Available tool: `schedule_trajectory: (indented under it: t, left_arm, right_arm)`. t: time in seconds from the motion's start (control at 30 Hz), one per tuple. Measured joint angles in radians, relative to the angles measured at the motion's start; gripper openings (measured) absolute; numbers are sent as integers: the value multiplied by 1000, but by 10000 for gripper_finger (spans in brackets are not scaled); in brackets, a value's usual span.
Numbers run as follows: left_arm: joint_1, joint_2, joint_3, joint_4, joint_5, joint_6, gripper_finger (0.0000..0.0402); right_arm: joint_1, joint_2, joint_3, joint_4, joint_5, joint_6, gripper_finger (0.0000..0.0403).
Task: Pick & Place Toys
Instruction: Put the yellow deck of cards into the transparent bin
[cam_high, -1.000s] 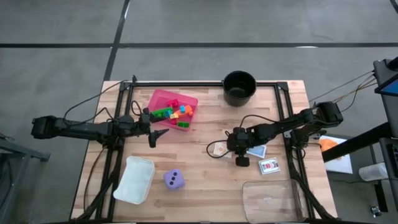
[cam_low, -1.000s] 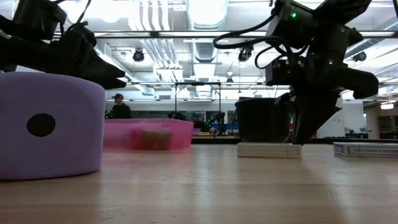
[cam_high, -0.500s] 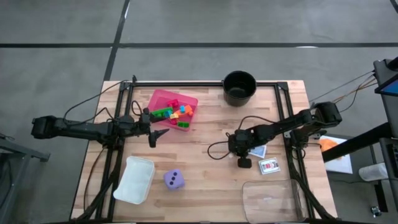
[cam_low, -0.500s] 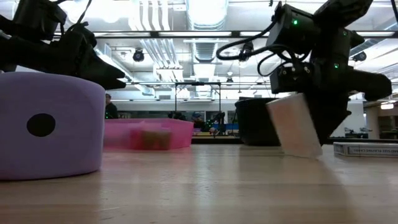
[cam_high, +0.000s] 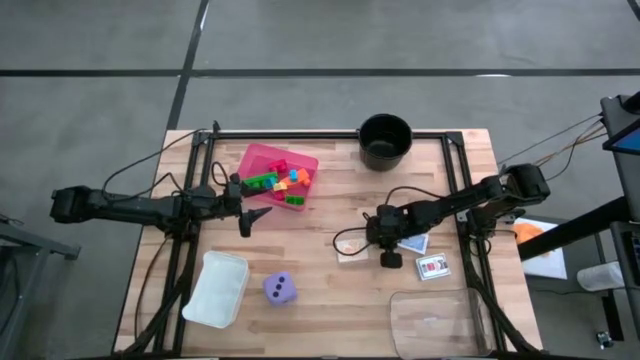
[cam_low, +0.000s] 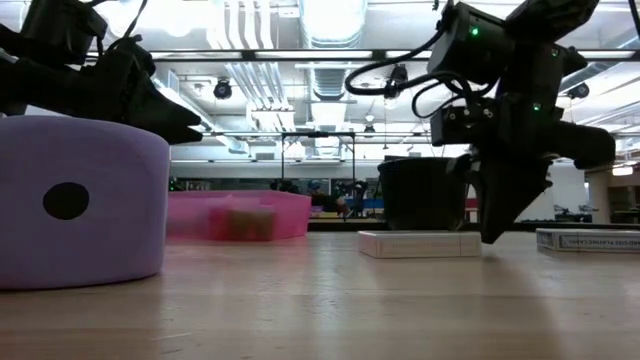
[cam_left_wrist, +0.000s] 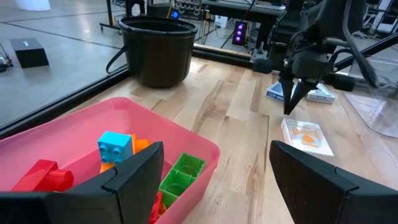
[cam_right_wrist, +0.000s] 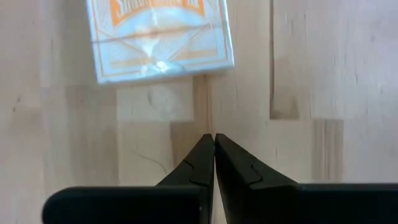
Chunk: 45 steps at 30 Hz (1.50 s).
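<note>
- The orange card (cam_high: 351, 246) lies flat on the worktop (cam_high: 330, 300), right of middle and well short of the pink tray (cam_high: 262, 160) at the far-left side.
- The right pincer (cam_high: 371, 235) sits just beside the card with its fingers pressed together, holding nothing. The card is straight ahead of the tips, long axis pointing away from them.
- The left pincer (cam_high: 258, 215) waits spread by the tray, so the right arm's clearly nearer.

Bench (cam_high: 330, 290): tray (cam_high: 277, 176) holding bricks (cam_high: 279, 181) rear left; pot (cam_high: 385, 140) rear centre-right; die (cam_high: 280, 289) front, beside a container (cam_high: 216, 288); three cards (cam_high: 351, 244) right of centre; lid (cam_high: 437, 322) front right.
</note>
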<state>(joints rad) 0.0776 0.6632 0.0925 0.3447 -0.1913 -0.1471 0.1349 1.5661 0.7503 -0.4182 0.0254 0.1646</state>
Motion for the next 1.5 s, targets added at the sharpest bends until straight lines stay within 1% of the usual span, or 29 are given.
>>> schedule_trajectory:
  t: [0.23, 0.37, 1.0, 1.33, 1.5]
  left_arm:
    - [0, 0, 0, 0, 0, 0, 295]
    - [0, 0, 0, 1, 0, 0, 295]
    - [0, 0, 0, 1, 0, 0, 295]
    - [0, 0, 0, 1, 0, 0, 295]
    - [0, 0, 0, 1, 0, 0, 295]
  right_arm:
    - [12, 0, 5, 95, 0, -34, 18]
    - [12, 0, 5, 119, 2, -45, 18]
    - [22, 2, 15, 152, 16, -71, 18]
    - [23, 57, 20, 172, -3, -63, 18]
    - [23, 61, 20, 150, -10, -46, 18]
